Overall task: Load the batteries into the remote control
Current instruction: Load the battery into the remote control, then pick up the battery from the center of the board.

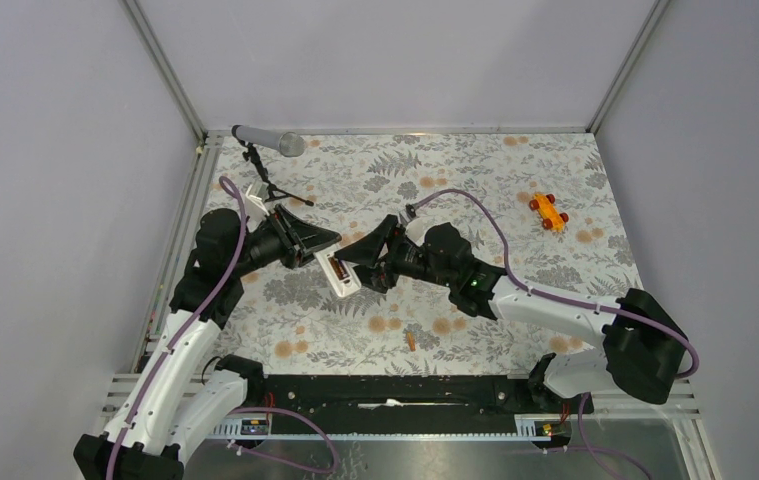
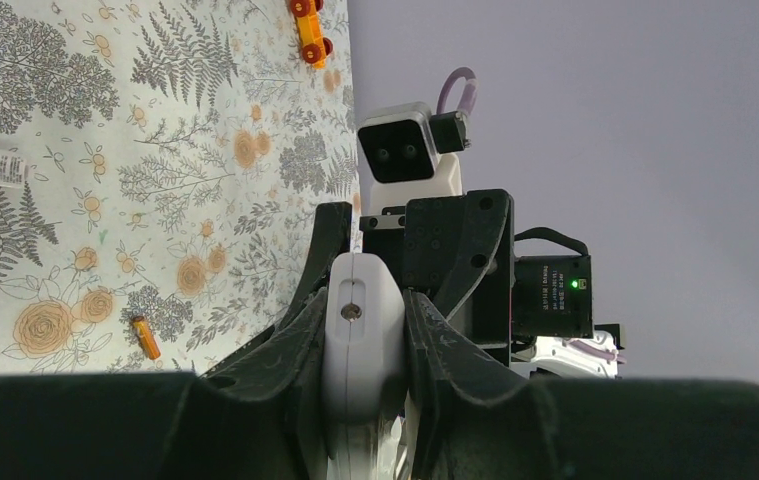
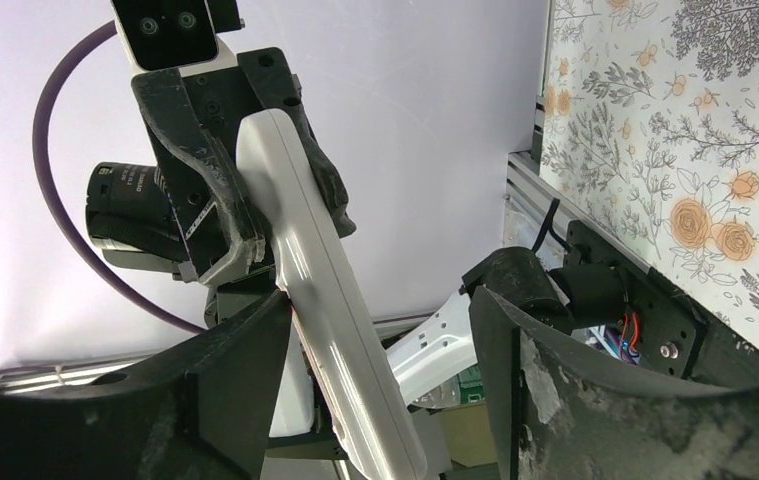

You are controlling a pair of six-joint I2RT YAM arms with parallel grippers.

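My left gripper (image 1: pixel 320 245) is shut on one end of the white remote control (image 1: pixel 341 273) and holds it above the floral cloth. The left wrist view shows the remote (image 2: pixel 360 320) squeezed between my left gripper's (image 2: pixel 363 335) two fingers. A coppery battery (image 1: pixel 334 267) lies in the open compartment. My right gripper (image 1: pixel 363 255) is open at the remote's other end. In the right wrist view the remote (image 3: pixel 325 300) passes between my right gripper's (image 3: pixel 380 330) wide jaws, close against the left finger. The other battery (image 1: pixel 410 340) lies on the cloth near the front and also shows in the left wrist view (image 2: pixel 145 337).
A grey microphone (image 1: pixel 270 142) on a black tripod stands at the back left, with a small white piece (image 1: pixel 255 192) beside it. An orange toy car (image 1: pixel 548 212) sits at the back right and shows in the left wrist view (image 2: pixel 308 30). Metal rails border the table.
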